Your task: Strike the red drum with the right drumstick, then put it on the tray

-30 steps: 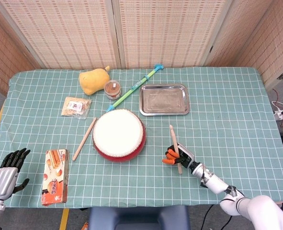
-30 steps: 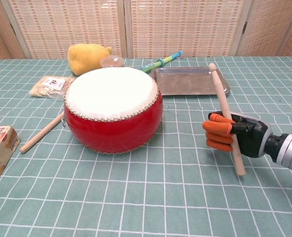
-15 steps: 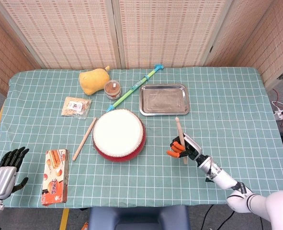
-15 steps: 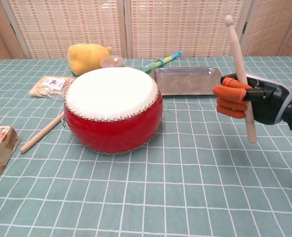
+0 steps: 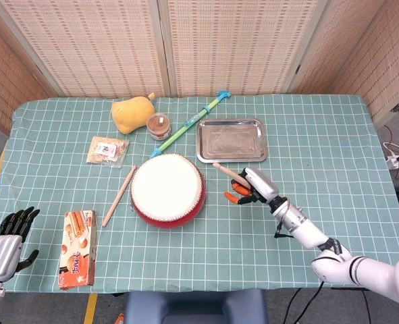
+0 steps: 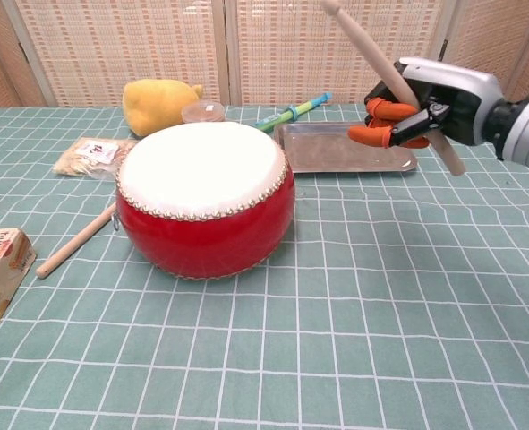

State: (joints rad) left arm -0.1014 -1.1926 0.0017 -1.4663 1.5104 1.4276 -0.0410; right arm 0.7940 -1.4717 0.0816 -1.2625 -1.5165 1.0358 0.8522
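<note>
The red drum [image 5: 167,190] [image 6: 206,199] with its white skin stands at the table's middle. My right hand [image 5: 248,187] [image 6: 416,106] grips a wooden drumstick [image 5: 227,172] [image 6: 371,48], raised in the air to the right of the drum, the stick slanting up and left toward it. The steel tray [image 5: 231,140] [image 6: 343,147] lies behind, beyond the hand, with nothing in it. A second drumstick [image 5: 119,195] [image 6: 74,239] lies on the cloth left of the drum. My left hand [image 5: 7,238] hangs open at the table's near left corner, holding nothing.
A yellow plush toy [image 5: 132,113], a small jar [image 5: 159,125] and a green-blue rod [image 5: 190,123] lie at the back. A snack packet [image 5: 107,150] and a biscuit box [image 5: 78,247] sit on the left. The table [image 5: 334,148] has a green checked cloth.
My right hand has lifted and moved left toward the drum, and the stick has swung from nearly upright to slanting left. The left hand has stayed put.
</note>
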